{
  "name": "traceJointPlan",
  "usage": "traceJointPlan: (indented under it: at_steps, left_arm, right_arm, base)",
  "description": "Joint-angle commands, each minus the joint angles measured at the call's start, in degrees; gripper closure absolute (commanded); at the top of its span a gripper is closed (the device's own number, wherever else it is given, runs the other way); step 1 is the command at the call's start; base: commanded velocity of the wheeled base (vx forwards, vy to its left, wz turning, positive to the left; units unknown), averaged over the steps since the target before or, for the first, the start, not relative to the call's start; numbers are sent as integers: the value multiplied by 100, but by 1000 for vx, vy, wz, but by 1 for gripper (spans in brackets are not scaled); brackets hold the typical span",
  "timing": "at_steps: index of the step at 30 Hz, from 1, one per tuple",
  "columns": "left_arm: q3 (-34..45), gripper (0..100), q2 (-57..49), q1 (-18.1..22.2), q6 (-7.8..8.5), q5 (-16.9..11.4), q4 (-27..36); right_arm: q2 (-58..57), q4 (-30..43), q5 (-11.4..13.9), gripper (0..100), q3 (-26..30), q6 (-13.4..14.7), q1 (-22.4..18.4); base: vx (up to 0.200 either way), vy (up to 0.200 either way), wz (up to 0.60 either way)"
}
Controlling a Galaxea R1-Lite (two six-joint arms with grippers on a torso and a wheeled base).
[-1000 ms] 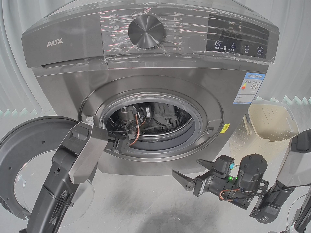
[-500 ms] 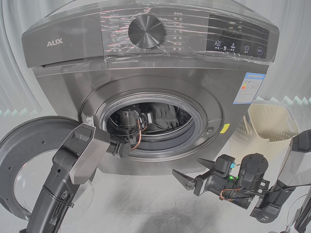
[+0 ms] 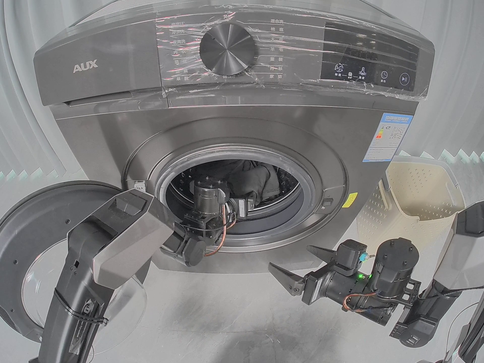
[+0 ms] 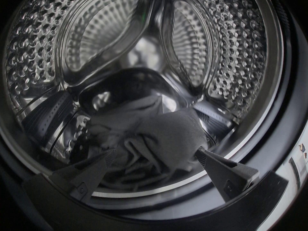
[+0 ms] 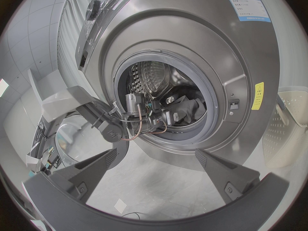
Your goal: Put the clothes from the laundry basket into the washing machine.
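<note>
while left gripper (image 4: 154,151) and right gripper (image 5: 155,151) gape empty, the washer door (image 3: 30,238) stands swung open.

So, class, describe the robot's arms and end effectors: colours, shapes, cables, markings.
Both arms have silver-grey angular shells over black links. The left arm carries a black cable tie and a copper-coloured wrist cable. The right arm has a black cylindrical motor and a green light. The left end effector and right end effector have dark pointed fingers.
</note>
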Motion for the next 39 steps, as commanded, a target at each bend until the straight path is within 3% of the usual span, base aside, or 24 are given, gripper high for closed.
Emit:
traceJointPlan:
  at_steps: [1,11,25,29,34,39]
  left_arm:
    - [1303,0,-783,-239,44,-47,-90]
    - [2489,0,-1187,-555,44,-47,-653]
    - [4959,0,-2558,-1918,-52,59,-1742]
    - [5645,0,-3235,-2129,-61,138,-2208]
    - [6567,0,-4132,-2111,-246,156,-3017]
    - [7446,0,-4571,-1707,-167,577,-3773]
  right_arm:
    - [-27,-4,0,0,1,1,10]
    - [-88,-4,0,0,9,1,10]
    - [-352,5,-17,0,106,-17,10]
    - [-651,5,-52,0,308,-61,10]
    - [-1161,14,-474,0,563,-201,-78]
    - [-1609,14,-562,0,1029,-254,-306]
  base:
    - [0,0,0]
    - [0,0,0]
    - [0,0,0]
    - [0,0,0]
    - [0,0,0]
    - [0,0,0]
